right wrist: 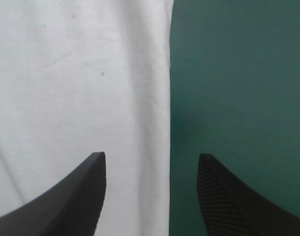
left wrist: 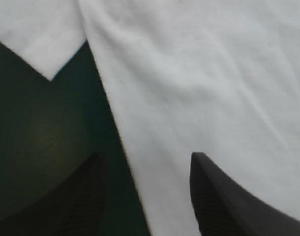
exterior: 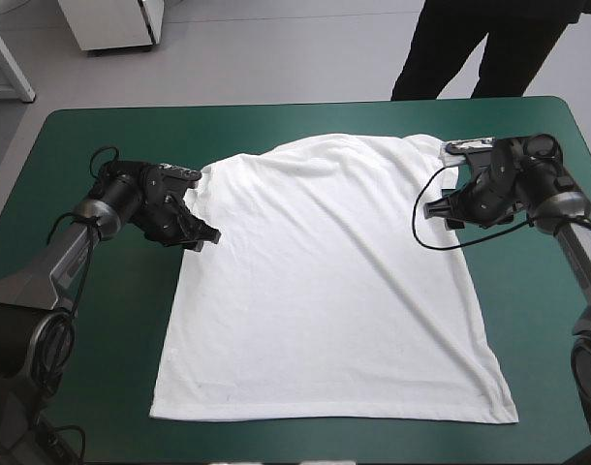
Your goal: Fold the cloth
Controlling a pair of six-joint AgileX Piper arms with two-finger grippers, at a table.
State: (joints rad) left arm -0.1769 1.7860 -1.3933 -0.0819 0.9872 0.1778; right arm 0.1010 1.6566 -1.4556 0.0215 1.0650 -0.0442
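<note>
The T-shirt (exterior: pixel 325 291) lies spread flat in the middle of the table, white against the teal-green cover (exterior: pixel 102 407), with its straight hem toward the near edge and its shoulders toward the far edge. Long shallow creases run slantwise across the body, and the near right corner of the hem reaches out farther than the left. The left gripper (exterior: pixel 204 236) sits low at the shirt's left side edge, just below the short sleeve (left wrist: pixel 37 34). In its wrist view the black fingers (left wrist: pixel 224 201) stand apart, one over bare cover and the other over white cloth, and the side edge runs up between them; the sleeve's pointed corner lies just ahead. The right gripper (exterior: pixel 452 209) is at the opposite side edge, up near the shoulder. Its fingers (right wrist: pixel 76 196) are likewise spread, one above the cloth and one above the cover, with the shirt's edge passing straight between them. Whether either pair touches the fabric cannot be told. The only marks to be seen on the cloth are a few tiny dark specks (right wrist: pixel 102 74) ahead of the right gripper, too small to read as anything
</note>
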